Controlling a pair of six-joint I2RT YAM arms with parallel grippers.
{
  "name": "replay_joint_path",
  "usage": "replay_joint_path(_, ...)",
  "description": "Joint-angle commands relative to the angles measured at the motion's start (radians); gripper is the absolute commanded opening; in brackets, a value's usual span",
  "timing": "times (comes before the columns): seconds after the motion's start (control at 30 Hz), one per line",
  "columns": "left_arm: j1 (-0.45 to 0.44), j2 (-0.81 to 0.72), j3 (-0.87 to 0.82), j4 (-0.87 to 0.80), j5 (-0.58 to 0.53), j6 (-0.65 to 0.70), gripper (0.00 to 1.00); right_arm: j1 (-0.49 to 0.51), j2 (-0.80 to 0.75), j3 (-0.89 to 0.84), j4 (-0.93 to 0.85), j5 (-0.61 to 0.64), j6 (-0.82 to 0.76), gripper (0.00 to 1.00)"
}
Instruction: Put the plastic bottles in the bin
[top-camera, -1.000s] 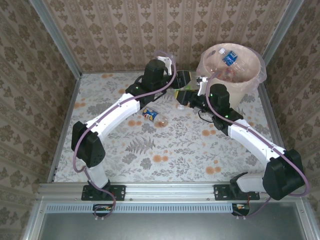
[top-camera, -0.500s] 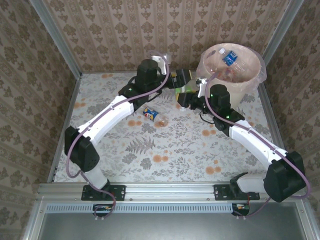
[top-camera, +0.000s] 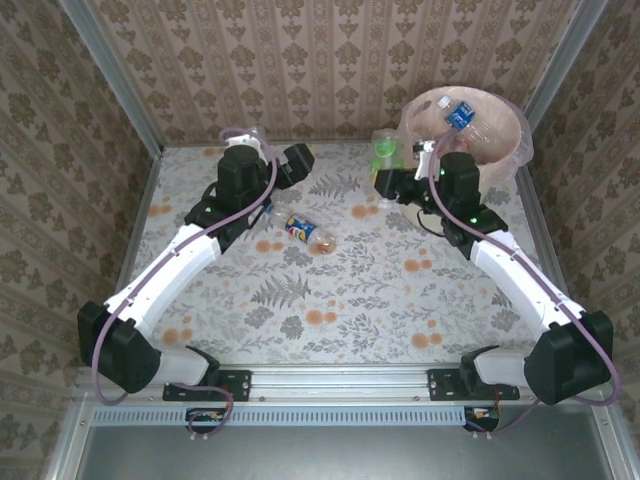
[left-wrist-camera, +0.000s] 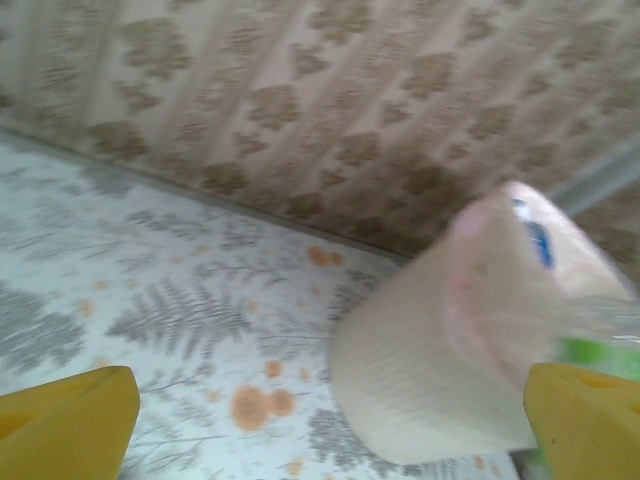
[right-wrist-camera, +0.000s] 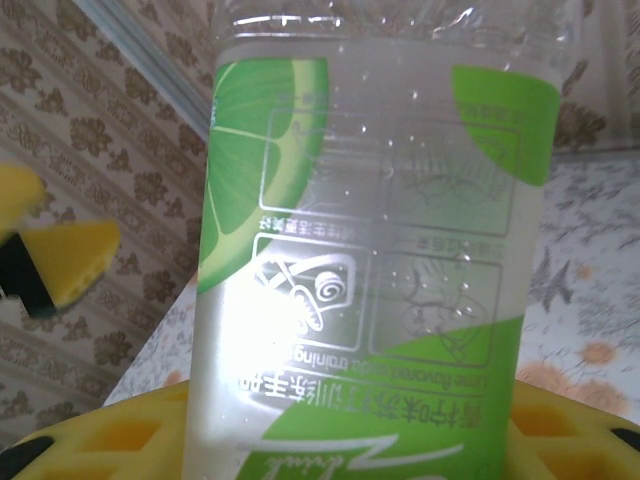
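Right tool grips a clear green-label bottle low on its body. The bottle stands roughly upright above the counter, just beside the near-left side of the bin. In the right wrist view the green-label bottle sits between the yellow pads. Its top and bottom are cut off by the frame, so the cap is not visible, and the label print is upside down but readable.

Left tool is wide and holds nothing, left of centre toward the back of the counter, well apart from the bin. Only the tips of its yellow fingers show in the bottom corners of the left wrist view, which is blurred. The bin there looks tilted, with a green smear at its right edge that I can't identify.

A loose bottle with a blue-yellow label lies on its side mid-counter, between the arms. It is too small to tell whether it is crushed.

Inside the bin lies a blue-label bottle. There are other clear shapes around it, but the count is hard to make out through the pinkish liner.
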Motion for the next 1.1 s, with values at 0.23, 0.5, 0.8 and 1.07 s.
replay_joint_path(0.23, 0.063, -0.037, -0.107, -0.227, -0.119, -0.164, 1.0, -0.187, 0.053, 0.286, -0.181, -0.089, -0.131, 0.46)
replay_joint_path(0.5, 0.098, -0.033, -0.191, -0.258, -0.138, -0.217, 1.0, -0.282, 0.191, 0.494, -0.3, -0.127, -0.274, 0.48)
replay_joint_path(0.8, 0.126, 0.025, -0.23, -0.235, -0.146, -0.203, 1.0, -0.375, 0.338, 0.705, -0.501, -0.076, -0.458, 0.47)
replay_joint_path(1.07, 0.131, 0.049, -0.233, -0.214, -0.134, -0.202, 1.0, -0.376, 0.544, 0.96, -0.794, -0.04, -0.625, 0.87)
